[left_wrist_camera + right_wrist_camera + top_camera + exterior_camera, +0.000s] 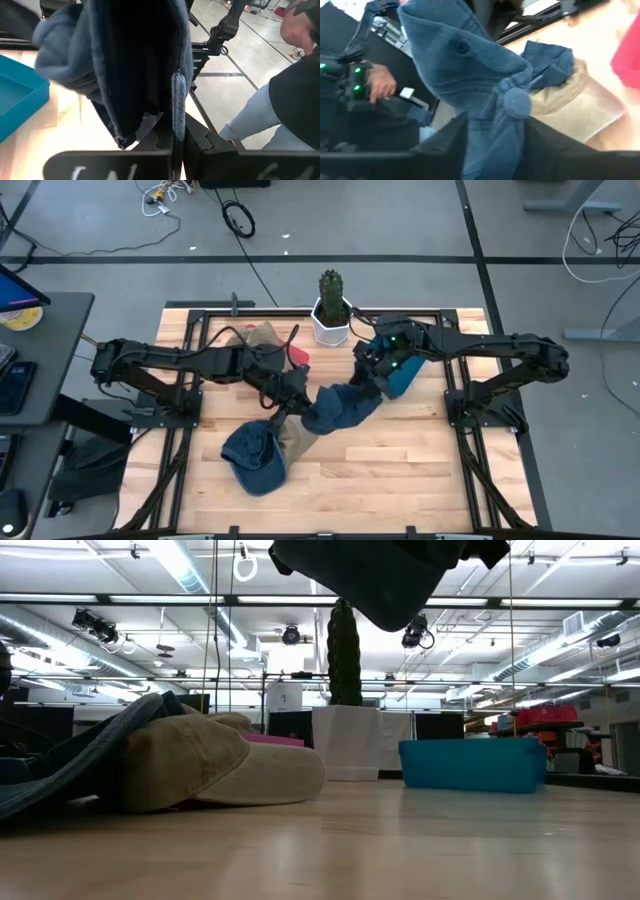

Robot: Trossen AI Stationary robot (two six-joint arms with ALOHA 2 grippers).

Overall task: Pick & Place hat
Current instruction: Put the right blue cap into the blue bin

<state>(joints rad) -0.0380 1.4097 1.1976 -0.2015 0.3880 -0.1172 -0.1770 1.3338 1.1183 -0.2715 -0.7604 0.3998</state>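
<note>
A dark blue hat [340,406] hangs in the air between my two grippers over the middle of the table. It also shows at the top of the low view [380,580]. My left gripper [297,402] is shut on its left end, and my right gripper [372,376] is closing on its right end. Below and to the left, a tan cap [300,436] and a blue denim cap [255,456] lie on the table. A teal bin [405,372] stands under my right gripper. My left gripper pinches a thin edge of the hat [178,100] between its two fingers, coming level from the table's left. The hat's body hangs beyond the fingers, clear of the table. My right gripper is closing on the hat's crown beside its top button [517,103] with its two fingers, slanting down from the right. The cloth is bunched between the fingers and is lifted clear.
A cactus in a white pot [332,312] stands at the far middle. A pink bin [298,356] and another tan cap [262,336] lie at the far left. A person [300,75] stands beyond the table, and a hand [381,85] holds a controller.
</note>
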